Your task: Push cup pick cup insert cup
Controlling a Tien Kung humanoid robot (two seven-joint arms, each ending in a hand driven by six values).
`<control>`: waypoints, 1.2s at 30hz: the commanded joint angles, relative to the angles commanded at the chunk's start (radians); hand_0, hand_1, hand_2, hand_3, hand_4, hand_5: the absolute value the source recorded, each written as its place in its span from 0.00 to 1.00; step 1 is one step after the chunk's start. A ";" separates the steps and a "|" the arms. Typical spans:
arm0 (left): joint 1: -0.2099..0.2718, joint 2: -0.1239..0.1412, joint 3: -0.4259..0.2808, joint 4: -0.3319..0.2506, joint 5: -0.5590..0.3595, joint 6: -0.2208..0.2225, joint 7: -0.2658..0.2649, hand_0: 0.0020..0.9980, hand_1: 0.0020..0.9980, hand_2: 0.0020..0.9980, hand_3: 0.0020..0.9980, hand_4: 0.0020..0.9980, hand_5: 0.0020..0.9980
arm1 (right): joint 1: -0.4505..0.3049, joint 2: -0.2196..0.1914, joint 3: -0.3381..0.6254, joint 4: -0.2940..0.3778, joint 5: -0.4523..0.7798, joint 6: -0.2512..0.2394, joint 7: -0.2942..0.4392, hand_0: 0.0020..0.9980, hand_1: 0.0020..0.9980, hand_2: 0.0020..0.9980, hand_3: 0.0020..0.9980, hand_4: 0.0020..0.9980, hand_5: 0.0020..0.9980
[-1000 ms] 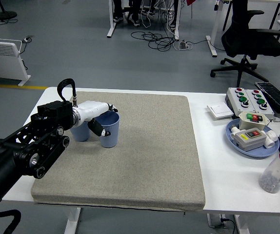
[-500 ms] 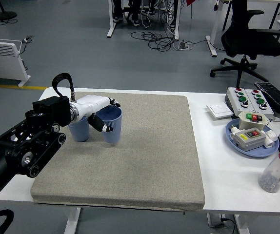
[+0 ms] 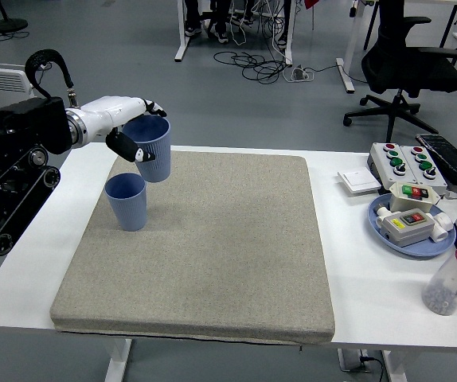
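Left hand [image 3: 126, 127], fingers clamped on the rim of one blue cup [image 3: 150, 149], has lifted it off the grey mat [image 3: 212, 255] since a second ago. It now hangs above and just behind the second blue cup [image 3: 126, 201]: pick done, insertion next.

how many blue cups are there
2. One cup is held up in the left hand, raised above the mat's far left corner. The other cup stands upright on the mat just below it. None looks hidden.
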 joint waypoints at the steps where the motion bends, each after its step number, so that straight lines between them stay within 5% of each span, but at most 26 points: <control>1: 0.001 0.002 -0.002 0.002 0.001 -0.001 0.000 0.52 0.56 0.53 0.59 0.50 0.01 | 0.000 0.000 0.000 0.000 0.000 0.000 0.000 0.73 0.66 0.67 0.59 0.10 0.54; 19: 0.038 0.014 -0.019 0.058 0.020 0.001 -0.008 0.52 0.56 0.53 0.59 0.50 0.00 | -0.002 0.003 0.003 0.000 -0.003 -0.002 0.000 0.73 0.66 0.67 0.59 0.10 0.54; 20: 0.038 0.014 -0.019 0.060 0.020 0.003 -0.010 0.51 0.55 0.53 0.60 0.63 0.07 | -0.002 0.003 0.003 0.000 -0.003 -0.002 0.000 0.73 0.66 0.67 0.59 0.10 0.54; 25: 0.043 0.002 -0.027 0.104 0.035 0.024 -0.028 0.51 0.55 0.53 0.60 0.63 0.07 | -0.004 0.004 0.001 0.000 -0.003 -0.003 0.000 0.73 0.66 0.67 0.59 0.10 0.54; 26: 0.047 0.000 -0.033 0.117 0.030 0.028 -0.029 0.52 0.57 0.58 0.73 0.84 0.30 | -0.004 0.004 -0.001 0.000 -0.001 -0.003 0.000 0.73 0.66 0.67 0.59 0.10 0.54; 31: 0.060 -0.007 -0.045 0.154 0.020 0.033 -0.020 0.52 0.57 0.58 0.73 0.84 0.30 | -0.006 0.004 -0.006 0.000 0.004 -0.003 0.001 0.73 0.66 0.67 0.59 0.10 0.54; 32: 0.063 -0.010 -0.048 0.162 0.018 0.034 -0.016 0.72 0.83 0.90 0.92 0.97 0.52 | -0.006 0.004 -0.006 0.000 0.004 -0.003 0.001 0.73 0.66 0.67 0.59 0.10 0.54; 36: 0.080 -0.021 -0.064 0.192 0.022 0.053 -0.024 0.72 0.83 0.90 0.92 0.97 0.52 | -0.007 0.003 -0.010 0.000 0.005 -0.003 0.001 0.73 0.66 0.67 0.59 0.10 0.54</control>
